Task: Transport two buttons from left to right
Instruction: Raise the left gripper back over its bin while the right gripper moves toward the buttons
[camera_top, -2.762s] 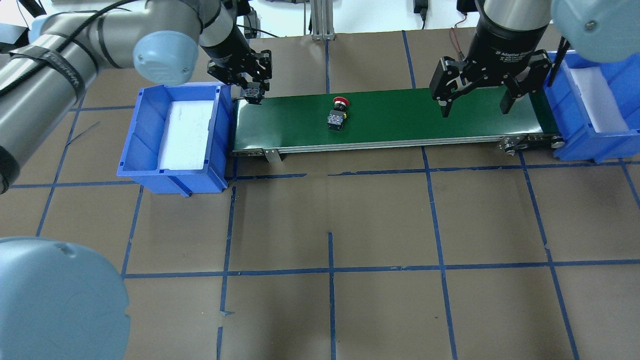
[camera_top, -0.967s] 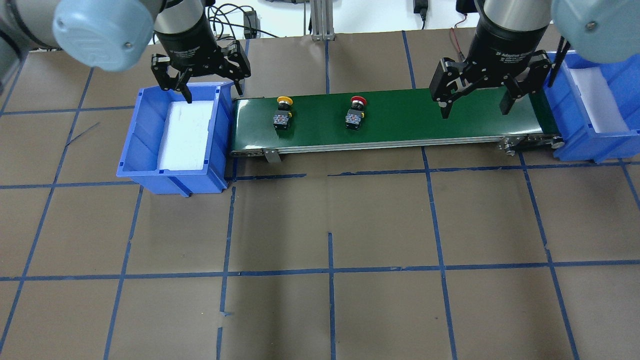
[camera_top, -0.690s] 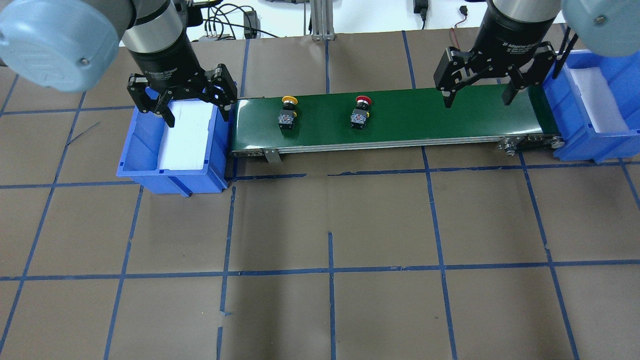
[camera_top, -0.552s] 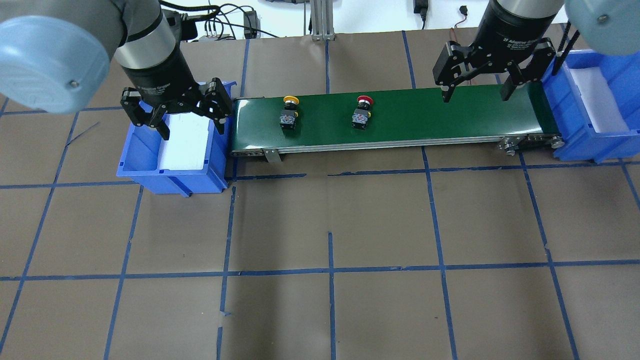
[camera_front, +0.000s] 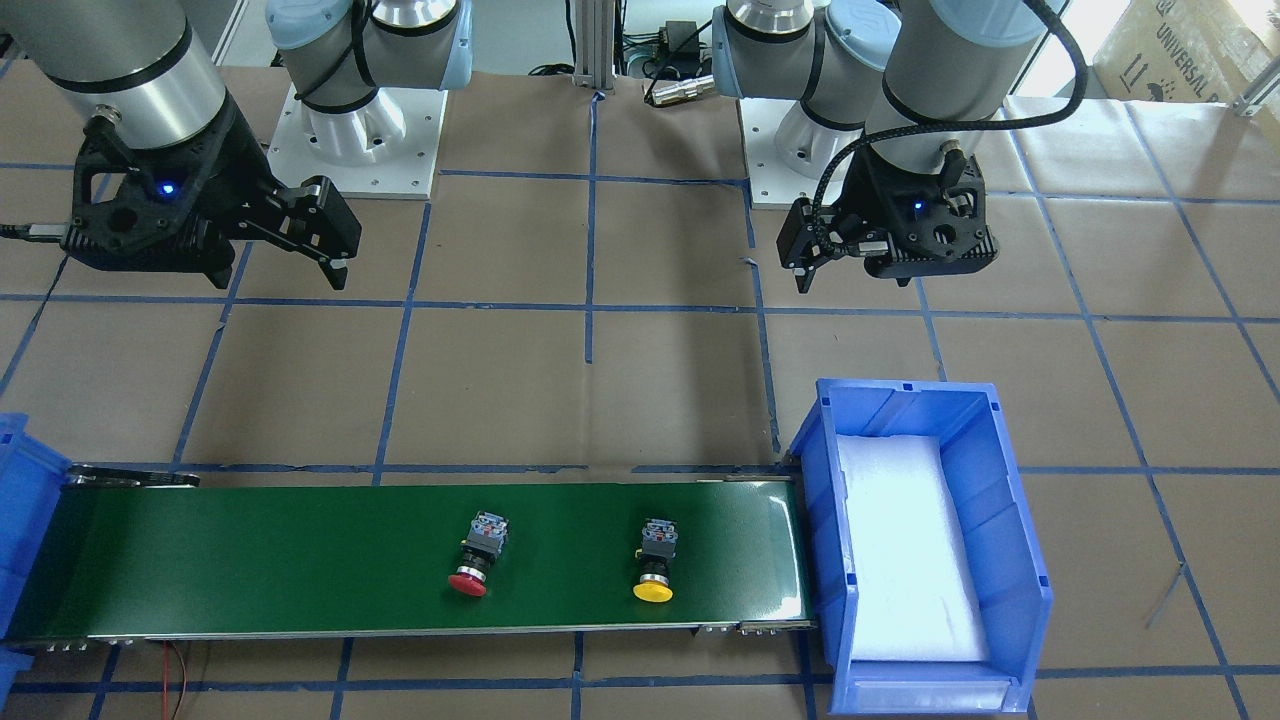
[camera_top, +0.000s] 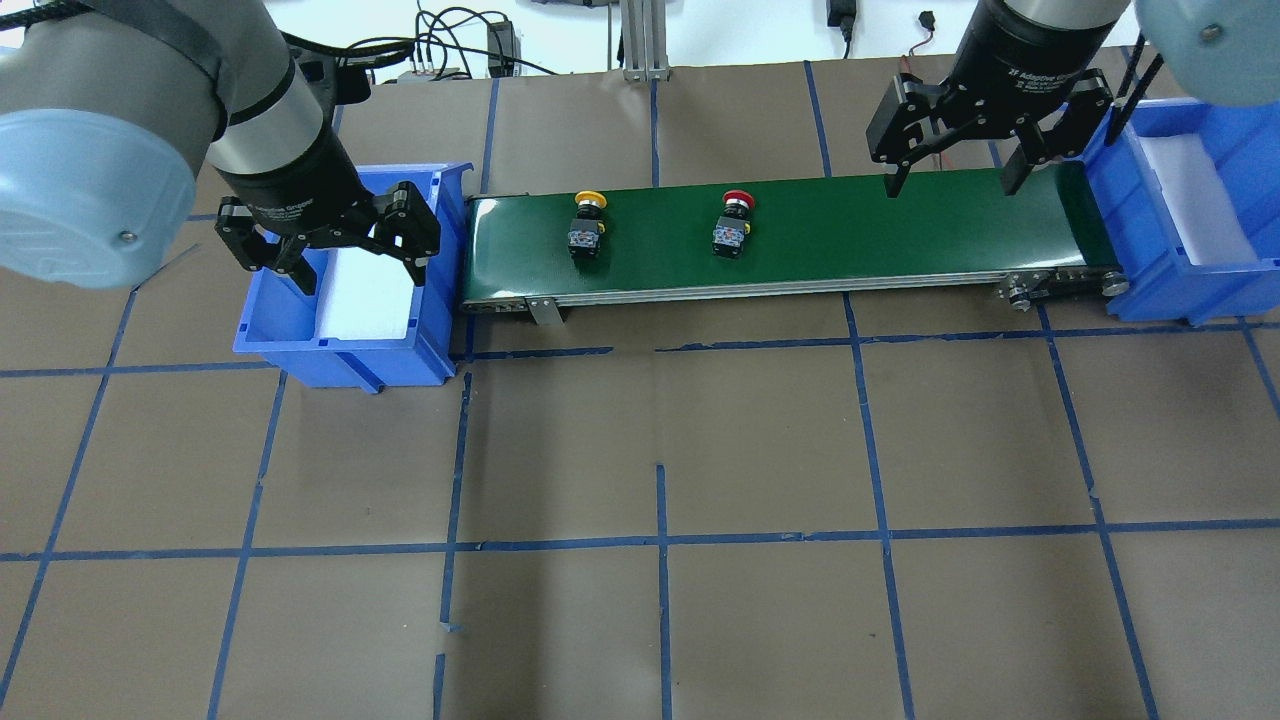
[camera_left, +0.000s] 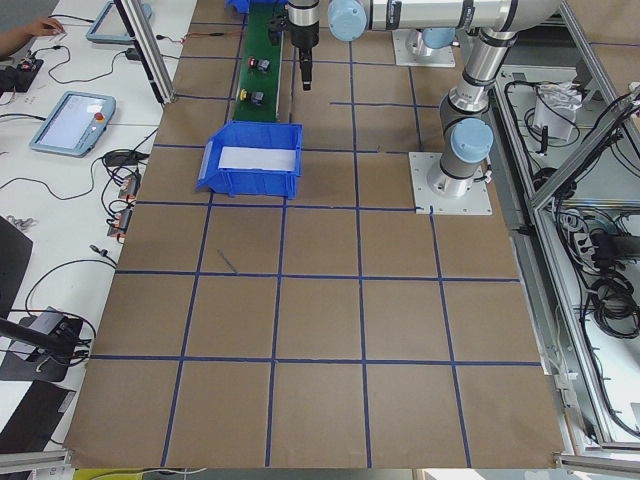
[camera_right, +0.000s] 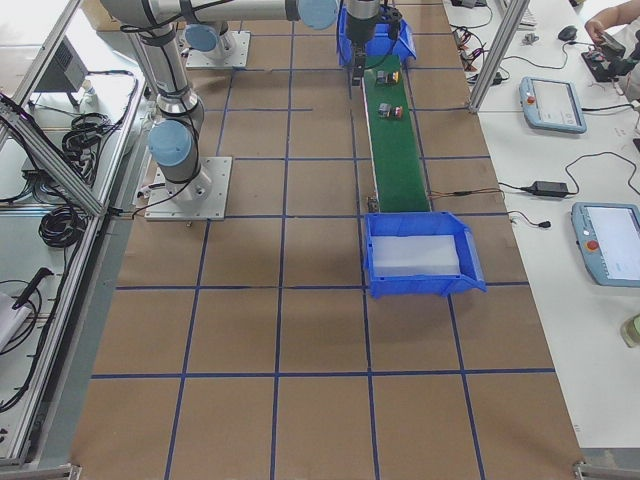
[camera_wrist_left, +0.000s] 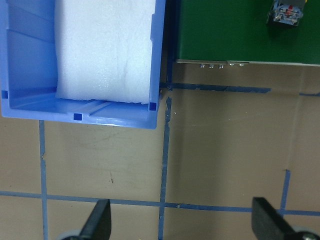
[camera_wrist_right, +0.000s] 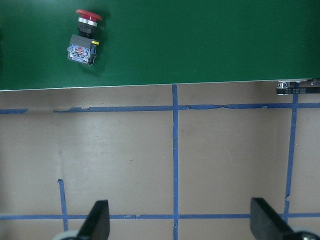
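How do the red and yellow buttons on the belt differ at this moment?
The red button has a red cap; the yellow button has a yellow one. The yellow button lies nearer the left bin; the red button lies farther along, toward the right bin. Both lie on their sides on the green belt, caps pointing away from the robot.

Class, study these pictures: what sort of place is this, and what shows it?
Probably a robotics lab or test cell. The left arm and right arm stand at a table gridded with blue tape, a short conveyor runs between two blue bins, and control pendants lie on side benches.
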